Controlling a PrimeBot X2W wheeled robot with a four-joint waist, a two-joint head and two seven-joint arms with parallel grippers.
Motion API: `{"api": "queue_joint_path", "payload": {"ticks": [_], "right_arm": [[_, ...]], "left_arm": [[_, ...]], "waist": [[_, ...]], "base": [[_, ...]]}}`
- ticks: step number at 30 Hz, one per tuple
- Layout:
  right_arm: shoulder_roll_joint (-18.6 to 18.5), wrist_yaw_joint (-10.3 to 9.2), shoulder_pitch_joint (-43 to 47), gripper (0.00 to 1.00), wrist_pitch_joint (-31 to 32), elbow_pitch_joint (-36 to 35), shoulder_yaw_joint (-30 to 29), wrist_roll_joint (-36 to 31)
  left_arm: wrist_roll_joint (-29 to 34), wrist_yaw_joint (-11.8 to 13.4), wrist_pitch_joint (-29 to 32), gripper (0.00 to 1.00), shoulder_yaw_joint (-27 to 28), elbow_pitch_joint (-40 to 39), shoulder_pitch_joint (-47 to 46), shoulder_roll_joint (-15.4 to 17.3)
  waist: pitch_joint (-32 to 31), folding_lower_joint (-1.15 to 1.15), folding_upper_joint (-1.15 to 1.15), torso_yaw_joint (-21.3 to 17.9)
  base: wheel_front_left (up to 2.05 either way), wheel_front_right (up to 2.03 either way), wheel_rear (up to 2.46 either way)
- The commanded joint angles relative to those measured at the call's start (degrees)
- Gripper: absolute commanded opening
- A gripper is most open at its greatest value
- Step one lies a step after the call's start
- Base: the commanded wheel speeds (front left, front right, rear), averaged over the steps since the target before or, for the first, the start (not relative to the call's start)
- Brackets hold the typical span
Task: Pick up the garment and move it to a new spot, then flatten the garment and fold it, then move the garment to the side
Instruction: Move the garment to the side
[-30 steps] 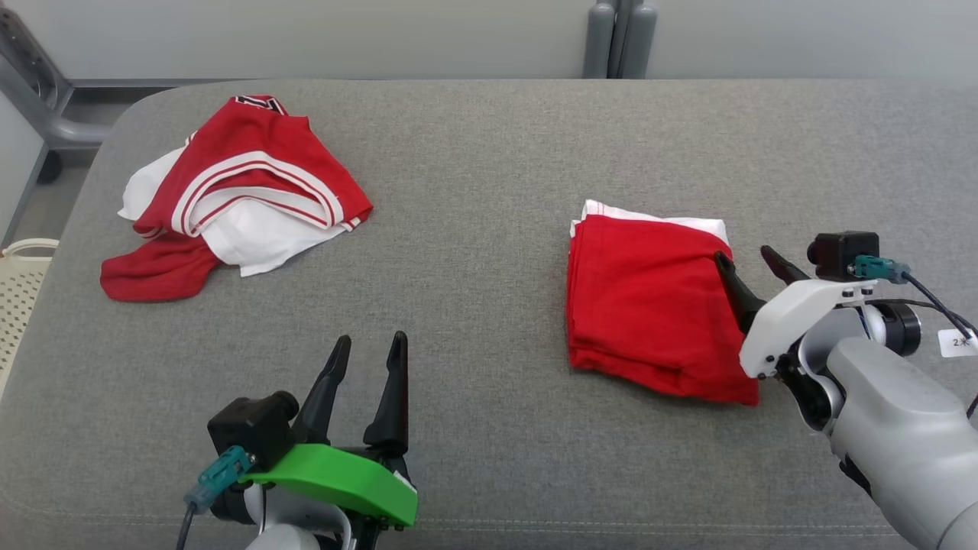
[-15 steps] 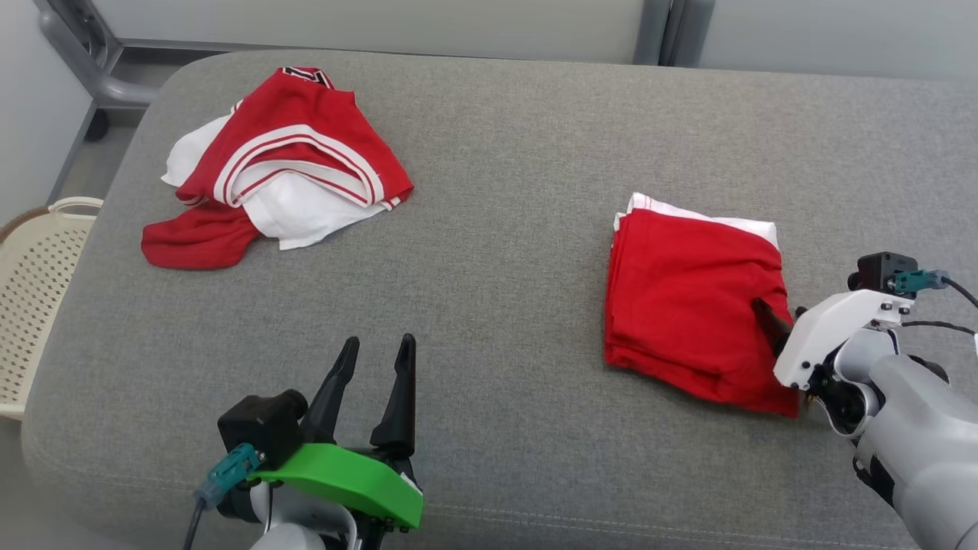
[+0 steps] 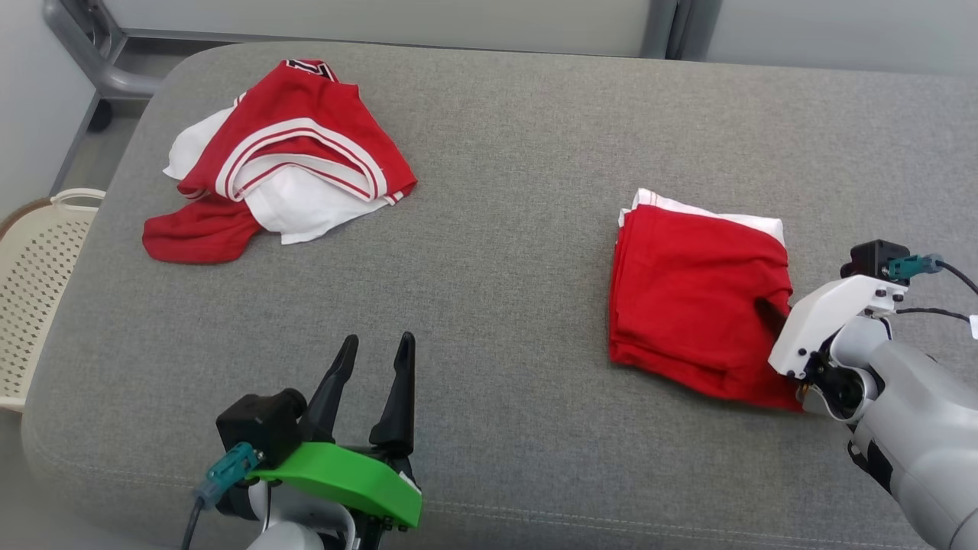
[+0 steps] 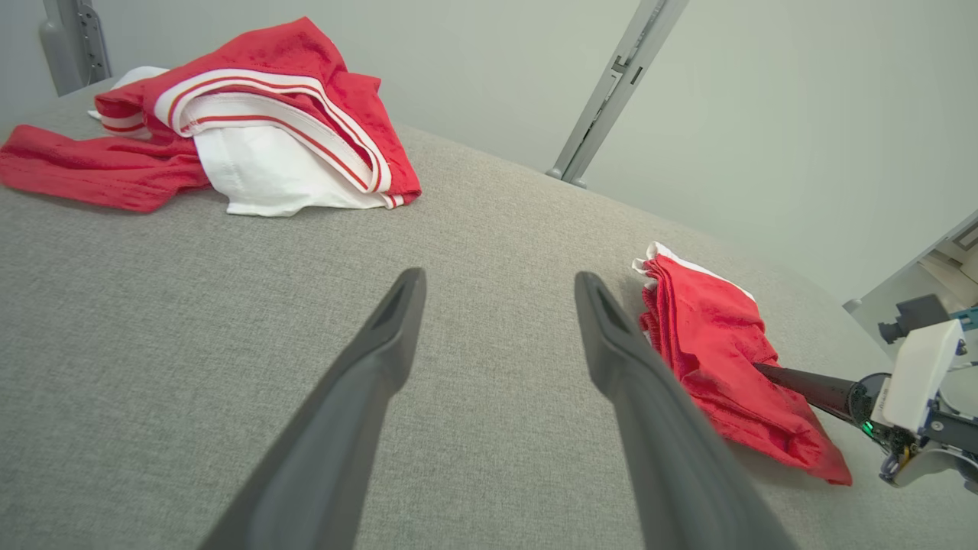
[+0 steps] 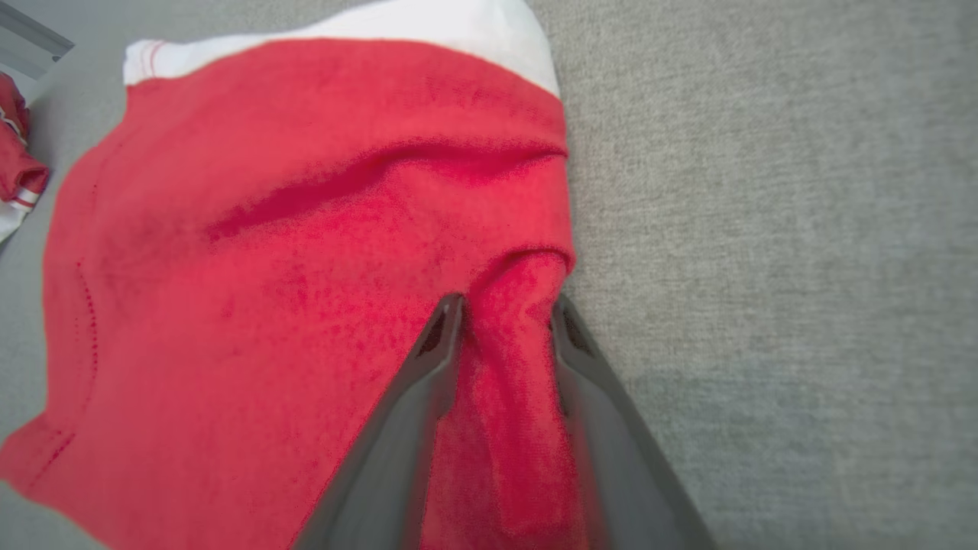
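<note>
Red folded garment [image 3: 695, 298] lies on the right of the grey table [image 3: 519, 229], its right edge bunched in the right pincer [image 5: 504, 309], which grips that ridge. The left pincer [image 3: 374, 347] stands open, empty, near the front edge. To slide it aside well, I'd catch every layer and drag low, so the folds hold.

The place reads as a bare test room or lab, not a lived-in home. A wide grey upholstered surface [image 3: 497, 229], like a sofa seat, stands before plain pale wall panels [image 3: 382, 15] joined by a grey metal post [image 3: 663, 27]. A tubular grey frame [image 3: 114, 78] and a cream perforated basket [image 3: 38, 290] stand beside it. A folded red garment [image 3: 695, 305] and crumpled red-and-white clothes [image 3: 283, 153] lie on the fabric.
</note>
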Motion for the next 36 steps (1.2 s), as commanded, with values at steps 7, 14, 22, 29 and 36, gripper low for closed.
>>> {"api": "queue_joint_path", "payload": {"ticks": [7,14,22,29,36], "right_arm": [[1.0,-0.05,-4.1,0.00,-4.1,1.1,0.9,-1.7],[-0.2,-0.05,-8.7,0.00,-8.9,1.9,3.3,-5.4],[-0.3,-0.05,-12.6,0.00,-10.7,2.6,4.2,-5.6],[0.6,-0.05,-15.0,0.00,-12.4,3.1,4.6,-5.2],[0.5,-0.05,-18.5,0.00,-13.8,4.2,5.2,-5.2]], "left_arm": [[1.0,0.1,-0.4,1.00,0.6,-1.1,-2.1,0.9],[1.7,0.6,-0.1,1.00,1.1,-2.8,-3.4,1.8],[2.6,0.9,0.7,1.00,0.8,-4.4,-5.0,2.6],[3.7,0.6,2.7,1.00,-0.1,-5.1,-7.7,3.2],[5.1,0.5,4.4,1.00,-1.2,-5.4,-10.9,3.1]], "waist": [[2.6,0.00,0.00,-3.1],[4.4,0.00,0.00,-9.5],[6.7,0.00,0.00,-20.0],[9.3,0.00,0.00,-28.0],[13.0,0.00,0.00,-29.6]], "base": [[0.00,0.00,0.00],[0.00,0.00,0.00],[0.00,0.00,0.00],[0.00,0.00,0.00],[0.00,0.00,0.00]]}}
